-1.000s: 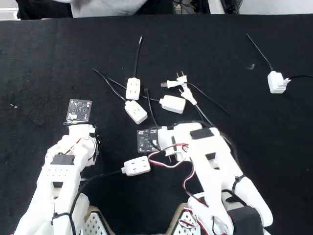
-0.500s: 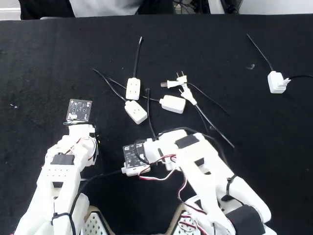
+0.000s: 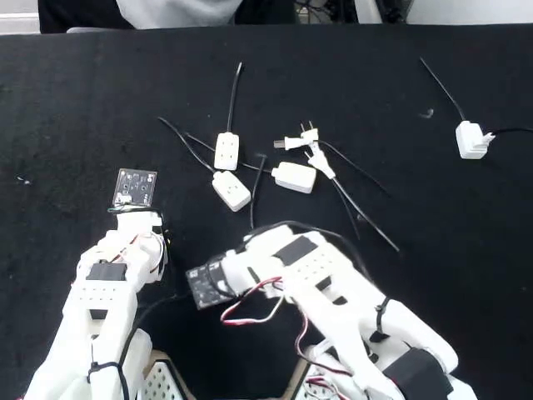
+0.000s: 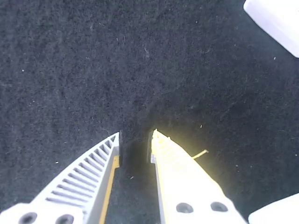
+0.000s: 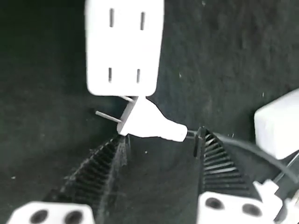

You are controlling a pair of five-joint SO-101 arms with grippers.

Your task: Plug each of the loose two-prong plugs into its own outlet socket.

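Note:
In the right wrist view a white two-prong plug (image 5: 149,123) lies slanted across my right gripper (image 5: 159,136), caught between its widely spread fingertips. One prong touches the edge of a white outlet socket (image 5: 124,46) just ahead; the other points aside. From above, the right gripper (image 3: 206,286) is at the near middle of the table, covering that socket, and the plug's black cord (image 3: 255,187) trails back from it. My left gripper (image 4: 135,137) hangs low over bare cloth with a narrow gap between its fingers; in the high view it (image 3: 136,218) is at the near left.
Three more white sockets (image 3: 226,151) (image 3: 231,190) (image 3: 294,177) and several loose plugs (image 3: 310,148) with black cords lie mid-table. A white adapter (image 3: 471,139) sits far right. A white block (image 5: 278,126) lies beside the right gripper. Black cloth (image 3: 67,108) covers the table.
My right arm has swung left and toward the near edge, dragging the plug and its cord, and now covers the near socket. The left arm has stayed still.

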